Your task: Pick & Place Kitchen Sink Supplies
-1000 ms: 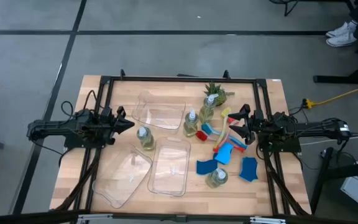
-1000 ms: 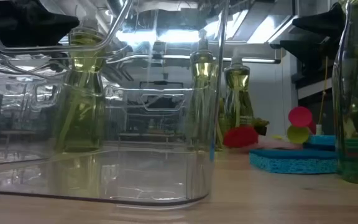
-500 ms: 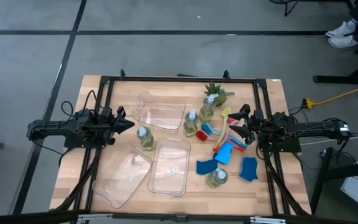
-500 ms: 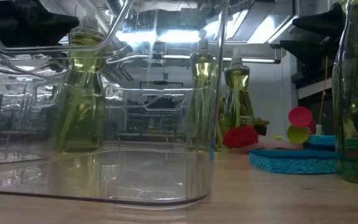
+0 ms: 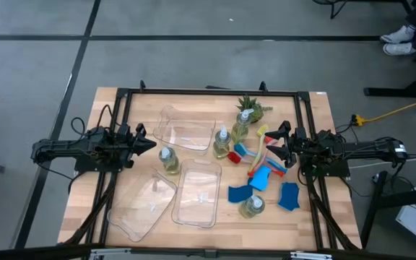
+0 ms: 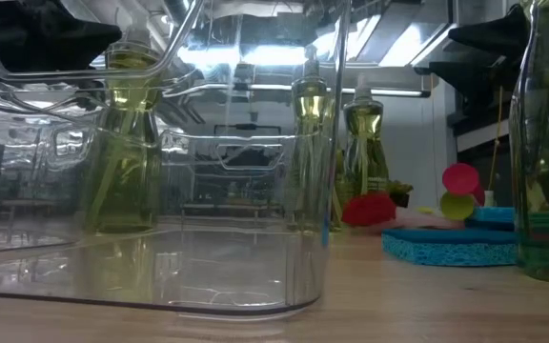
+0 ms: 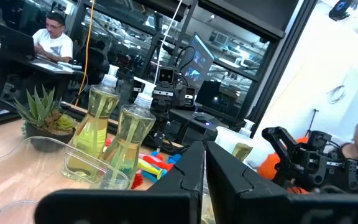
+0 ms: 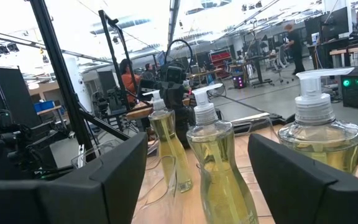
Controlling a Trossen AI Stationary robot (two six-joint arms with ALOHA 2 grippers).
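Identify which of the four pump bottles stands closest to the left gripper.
The pump bottle just ahead of the shut left gripper, beside the clear trays; the other three stand farther right, nearer the plant and sponges.

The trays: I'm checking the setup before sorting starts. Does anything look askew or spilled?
No spill shows. The three clear trays sit at odd angles: the lower left tray is turned diagonally against the upright middle tray, and the back tray is skewed too.
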